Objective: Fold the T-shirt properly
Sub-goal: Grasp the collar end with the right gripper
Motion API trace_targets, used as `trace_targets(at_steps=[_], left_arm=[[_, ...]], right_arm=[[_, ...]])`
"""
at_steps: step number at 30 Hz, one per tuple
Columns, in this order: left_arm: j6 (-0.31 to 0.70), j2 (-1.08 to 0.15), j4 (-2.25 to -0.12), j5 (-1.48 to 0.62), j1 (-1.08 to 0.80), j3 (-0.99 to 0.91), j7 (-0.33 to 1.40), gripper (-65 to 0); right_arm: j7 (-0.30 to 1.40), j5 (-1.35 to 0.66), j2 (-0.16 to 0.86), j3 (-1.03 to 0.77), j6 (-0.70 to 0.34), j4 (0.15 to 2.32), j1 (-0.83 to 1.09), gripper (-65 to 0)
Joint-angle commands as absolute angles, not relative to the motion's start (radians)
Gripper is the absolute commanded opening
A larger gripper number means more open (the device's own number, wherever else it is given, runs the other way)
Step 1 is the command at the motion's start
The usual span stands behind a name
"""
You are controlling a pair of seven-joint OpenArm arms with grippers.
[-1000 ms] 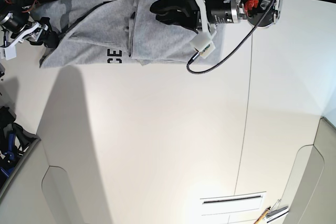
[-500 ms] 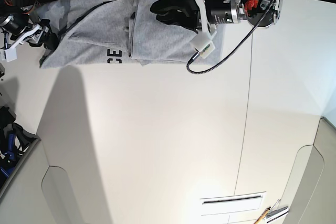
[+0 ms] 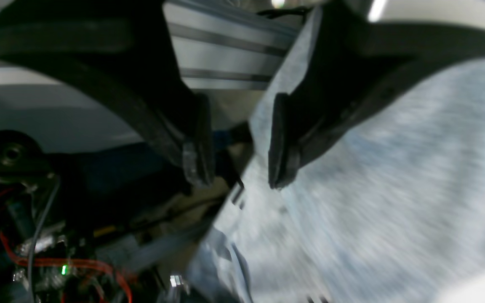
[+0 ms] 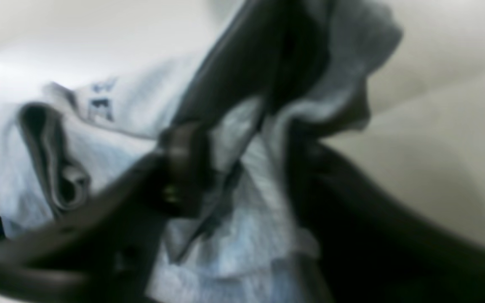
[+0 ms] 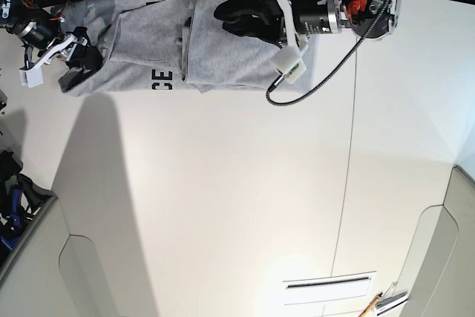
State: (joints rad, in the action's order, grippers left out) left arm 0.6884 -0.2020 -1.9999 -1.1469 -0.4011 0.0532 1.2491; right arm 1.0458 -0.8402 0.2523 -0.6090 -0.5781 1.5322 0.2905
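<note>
The grey T-shirt (image 5: 148, 42) lies crumpled along the table's far edge, with black lettering (image 5: 162, 76) showing near its front hem. My right gripper (image 5: 78, 64) is at the shirt's left end. In the right wrist view, that gripper (image 4: 242, 168) is closing on a bunched fold of the T-shirt (image 4: 234, 252). My left gripper (image 5: 223, 20) is held over the shirt's right half. In the left wrist view, this gripper (image 3: 236, 176) stands open. One finger is in front of the T-shirt (image 3: 373, 189), and the cloth's edge runs through the gap.
A black cable (image 5: 319, 79) loops from the left arm to its wrist camera, above the white table (image 5: 223, 198). A dark bin (image 5: 11, 213) sits at the lower left. A slot (image 5: 330, 283) and a pen are at the bottom right. Red wiring (image 3: 36, 261) lies beyond the table's far edge.
My right gripper is closing on the shirt's left end and has moved right and down. The cloth there has bunched inward. The left arm has barely moved.
</note>
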Motion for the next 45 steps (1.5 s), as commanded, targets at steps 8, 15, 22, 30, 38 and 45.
trace_targets(at_steps=[8,15,22,30,38,45], left_arm=[[0.698,-0.226,-2.099,-1.074,-0.426,-0.162,1.231,-43.6],[0.653,-0.253,-1.842,-0.855,-0.432,-0.324,1.079,-65.0],[0.639,-0.252,-1.658,-0.856,-0.433,-0.340,1.082,-65.0],[0.639,-0.252,-1.652,-0.876,-0.432,-0.340,1.087,-65.0],[0.639,-0.251,-1.652,-0.887,-0.432,-0.340,1.100,-65.0],[0.639,-0.251,-1.652,-0.898,-0.432,-0.340,1.104,-65.0]], right_arm=[[1.052,-0.838,0.266,-0.614,-0.580,1.543,0.289,-65.0],[1.100,-0.925,0.266,-0.614,-0.586,1.617,0.289,-65.0],[1.181,-1.027,0.239,-0.613,-0.591,1.818,0.292,-65.0],[1.238,-1.148,0.077,-0.498,-0.591,1.994,0.310,-65.0],[1.111,-0.953,0.014,-0.148,-0.591,1.995,0.311,-65.0],[0.955,-0.656,0.014,0.101,-0.579,1.993,0.308,-65.0]])
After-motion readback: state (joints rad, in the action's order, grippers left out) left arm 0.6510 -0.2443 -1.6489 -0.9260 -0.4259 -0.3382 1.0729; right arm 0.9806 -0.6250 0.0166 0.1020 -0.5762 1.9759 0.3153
